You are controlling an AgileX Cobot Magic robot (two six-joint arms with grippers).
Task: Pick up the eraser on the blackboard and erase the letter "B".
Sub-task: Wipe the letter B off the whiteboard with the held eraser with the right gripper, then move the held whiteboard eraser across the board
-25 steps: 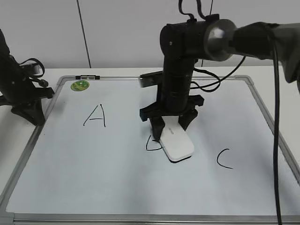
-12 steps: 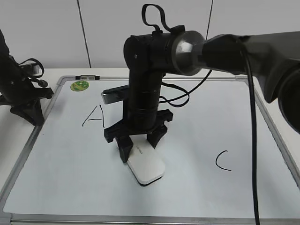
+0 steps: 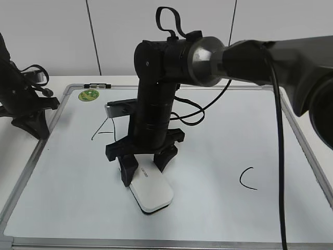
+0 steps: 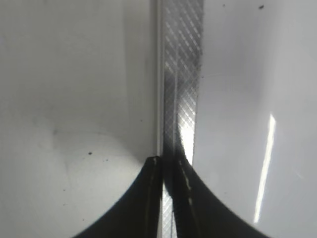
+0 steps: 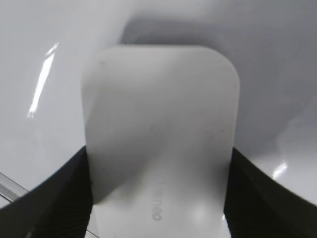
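Observation:
My right gripper (image 3: 143, 174) reaches across to the left-middle of the blackboard (image 3: 218, 208) and is shut on the white eraser (image 3: 152, 194). The eraser lies flat on the board, its near end sticking out toward the front edge. In the right wrist view the eraser (image 5: 158, 124) fills the space between the black fingers (image 5: 54, 203) of that gripper (image 5: 158, 196). No letter "B" shows on the board. The arm partly hides the "A" (image 3: 101, 131). My left gripper (image 3: 28, 122) is shut and empty at the board's left frame (image 4: 181, 74).
A black "C" (image 3: 248, 179) is at the right of the board. A round green magnet (image 3: 89, 95) sits at the back left corner, with a small dark object (image 3: 97, 85) on the top frame. A cable (image 3: 281, 156) hangs along the right.
My right gripper has slid the eraser left and toward the front edge. The stroke of the "B" beside the eraser a second ago no longer shows. The left arm has not moved.

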